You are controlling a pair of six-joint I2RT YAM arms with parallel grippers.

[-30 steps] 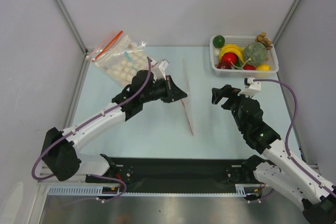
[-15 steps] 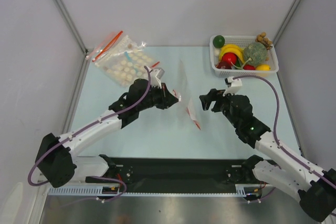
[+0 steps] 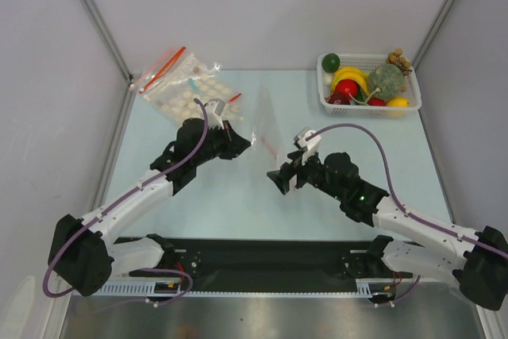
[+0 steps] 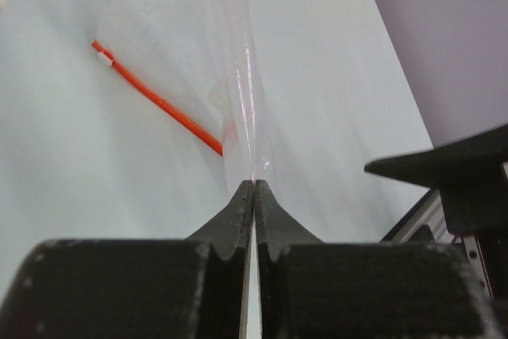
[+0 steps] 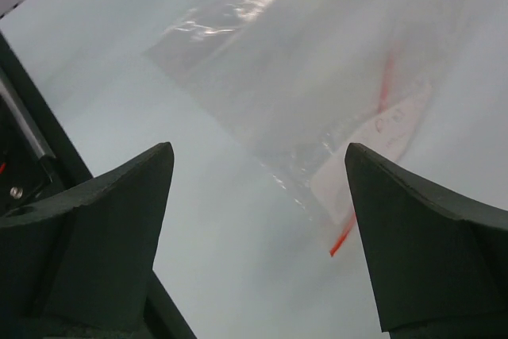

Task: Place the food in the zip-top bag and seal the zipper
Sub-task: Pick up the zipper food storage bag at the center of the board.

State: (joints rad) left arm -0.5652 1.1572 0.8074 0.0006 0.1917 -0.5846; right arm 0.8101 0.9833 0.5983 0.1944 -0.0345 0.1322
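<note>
My left gripper [image 3: 240, 140] [image 4: 254, 183] is shut on one edge of the clear zip-top bag [image 3: 267, 123] [image 4: 242, 77] and holds it up edge-on above the table. The red zipper [image 4: 159, 101] runs along its mouth, and its end shows in the right wrist view [image 5: 343, 236]. My right gripper [image 3: 281, 179] [image 5: 258, 150] is open and empty, just below and right of the bag [image 5: 302, 93], not touching it. The food lies in the white basket [image 3: 327, 91]: a dark green ball [image 3: 331, 62], a grey-green ball [image 3: 386, 78], a red fruit [image 3: 347, 89] and a dark red piece [image 3: 336, 99].
The basket also holds yellow bananas [image 3: 350, 76] and a brown grape bunch [image 3: 398, 59]. A clear bag with rows of pale discs [image 3: 189, 89] lies at the back left. Grey walls close in the table on three sides.
My left gripper has drawn back to the left, taking the bag with it. My right gripper has swung left and nearer, from mid-right of the table to just beside the bag.
</note>
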